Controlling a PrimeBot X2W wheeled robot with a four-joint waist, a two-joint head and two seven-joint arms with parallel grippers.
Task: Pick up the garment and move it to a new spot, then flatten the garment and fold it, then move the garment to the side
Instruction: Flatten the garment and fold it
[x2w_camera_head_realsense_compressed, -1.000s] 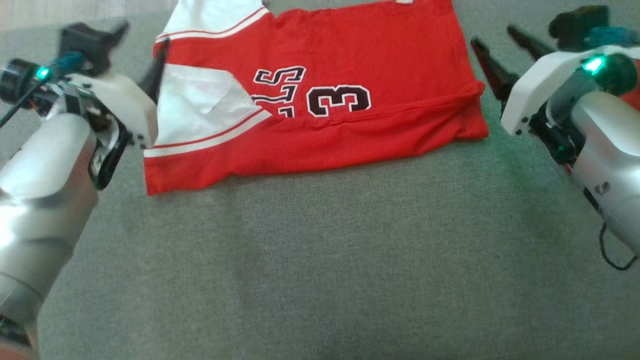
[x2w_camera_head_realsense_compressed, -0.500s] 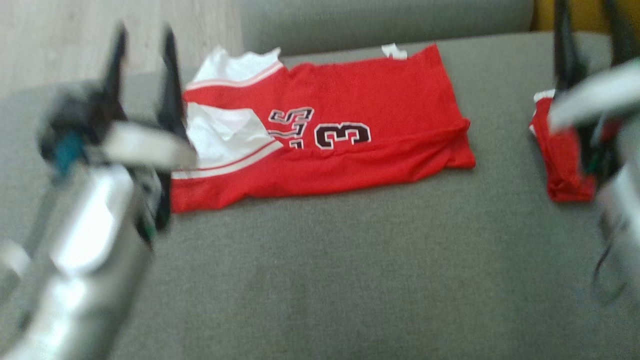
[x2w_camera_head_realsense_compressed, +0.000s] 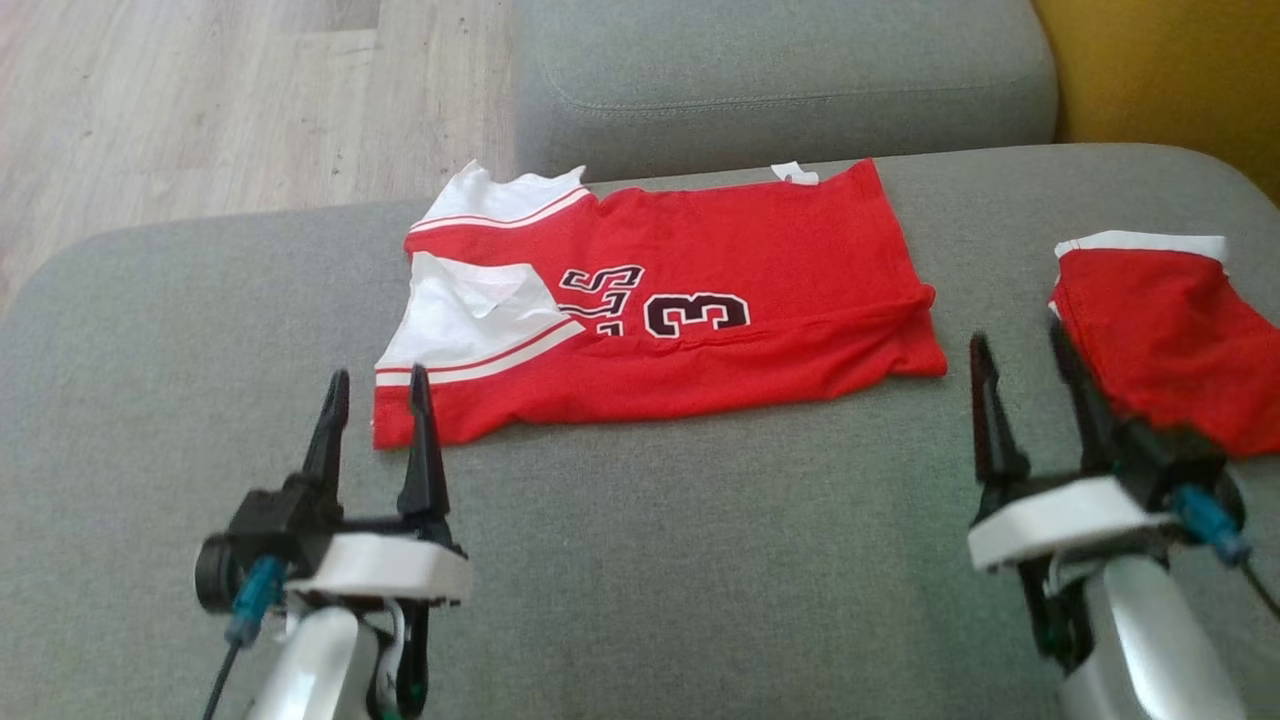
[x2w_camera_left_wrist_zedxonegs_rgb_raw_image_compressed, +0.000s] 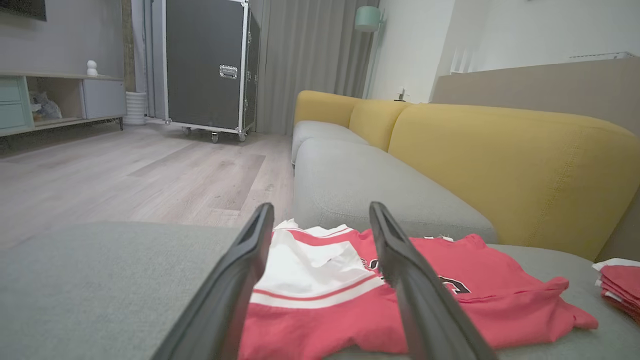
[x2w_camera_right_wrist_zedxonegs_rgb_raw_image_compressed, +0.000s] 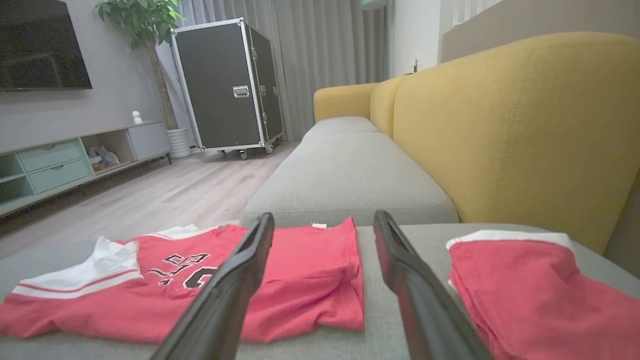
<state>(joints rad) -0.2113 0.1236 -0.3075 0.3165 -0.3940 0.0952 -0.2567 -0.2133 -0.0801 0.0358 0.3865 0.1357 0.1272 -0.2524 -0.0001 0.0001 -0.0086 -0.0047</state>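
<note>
sofa seat (x2w_camera_head_realsense_compressed: 700, 560): the grey cushion is serving as the work surface. It's wide and flat, so cloth is lying smooth on it.
backrest (x2w_camera_head_realsense_compressed: 1150, 70): yellow, rising at the robot's far right and closing off that edge of the seat.
jersey (x2w_camera_head_realsense_compressed: 760, 260): red, lying flat mid-seat toward the far edge with the number 3 facing up, touching neither claw. The near long edge is looking doubled over into a ridge, and a white sleeve panel (x2w_camera_head_realsense_compressed: 460, 310) is lying on top at the left end. I'm reading that as partly folded, not finished.
red pile (x2w_camera_head_realsense_compressed: 1160, 320): folded red cloth with white trim, sitting to the right of the jersey with bare cushion between them. It's probably marking the "side" spot.
left claw (x2w_camera_head_realsense_compressed: 378, 375): fingers are standing apart and carrying nothing. It's hovering just short of the jersey's near-left corner, lining up on that corner, I'd guess.
right claw (x2w_camera_head_realsense_compressed: 1018, 335): fingers are also standing apart and empty. It's pointing into the gap between jersey and pile, near the jersey's near-right corner.
label (x2w_camera_head_realsense_compressed: 795, 173): a small white tag is sticking out at the jersey's far edge. I can't tell whether it's at the hem or the collar.
</note>
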